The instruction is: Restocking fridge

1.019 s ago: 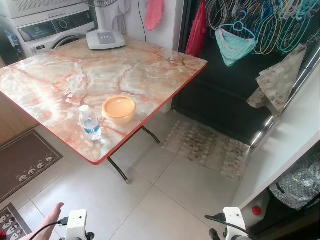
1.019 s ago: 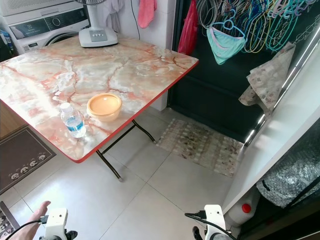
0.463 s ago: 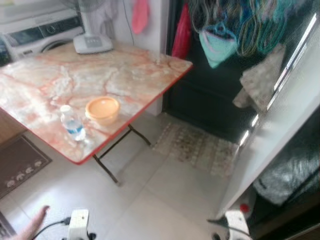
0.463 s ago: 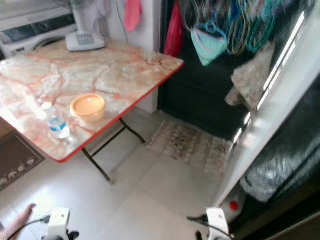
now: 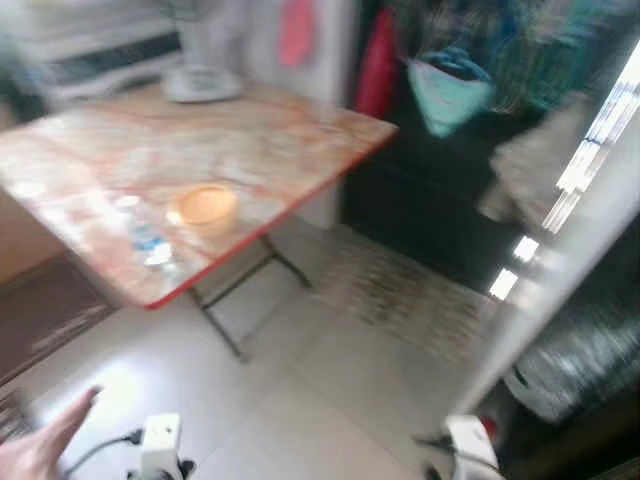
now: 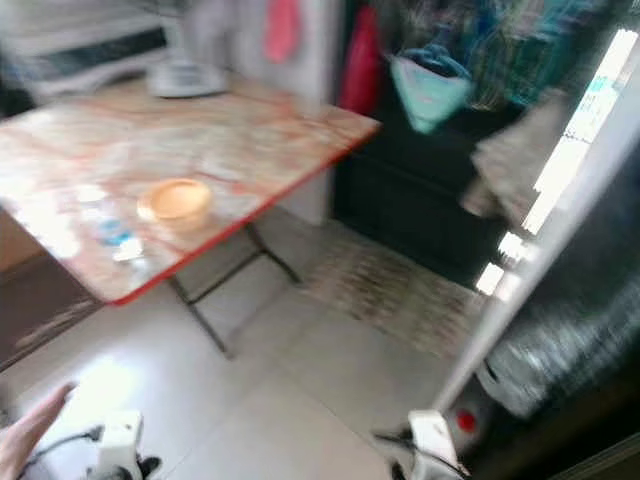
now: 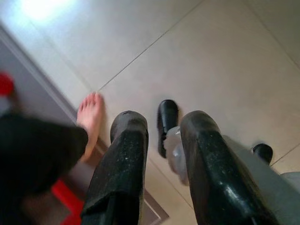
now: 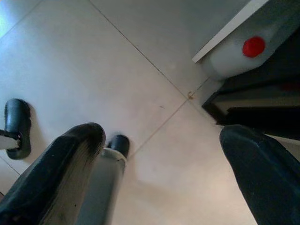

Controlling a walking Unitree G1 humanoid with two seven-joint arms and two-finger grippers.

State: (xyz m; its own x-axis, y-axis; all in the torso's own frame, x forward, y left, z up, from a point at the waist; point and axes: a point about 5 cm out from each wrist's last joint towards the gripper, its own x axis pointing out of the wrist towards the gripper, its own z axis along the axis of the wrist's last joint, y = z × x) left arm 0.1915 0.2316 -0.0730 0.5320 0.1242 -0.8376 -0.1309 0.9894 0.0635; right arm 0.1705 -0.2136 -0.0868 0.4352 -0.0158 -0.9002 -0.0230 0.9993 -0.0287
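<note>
The head views are blurred. A small water bottle (image 5: 148, 243) and an orange bowl (image 5: 207, 206) stand near the front edge of a marble-patterned folding table (image 5: 300, 130) at the left. A white panel stands at the right. Both arms hang low over the floor tiles. In the left wrist view, my left gripper (image 7: 164, 119) is open with a narrow gap and holds nothing. In the right wrist view, my right gripper (image 8: 161, 136) is wide open and empty.
A person's hand (image 5: 40, 450) reaches in at the lower left, and a bare foot (image 7: 89, 112) stands on the tiles near my left gripper. A white jug with a red cap (image 8: 243, 51) sits at the panel's foot. A patterned mat (image 5: 400, 290) lies before the dark doorway.
The whole picture has swung and blurred, so the camera has moved. The person's hand reaches further into view at the lower left. Bottle and bowl stay on the table.
</note>
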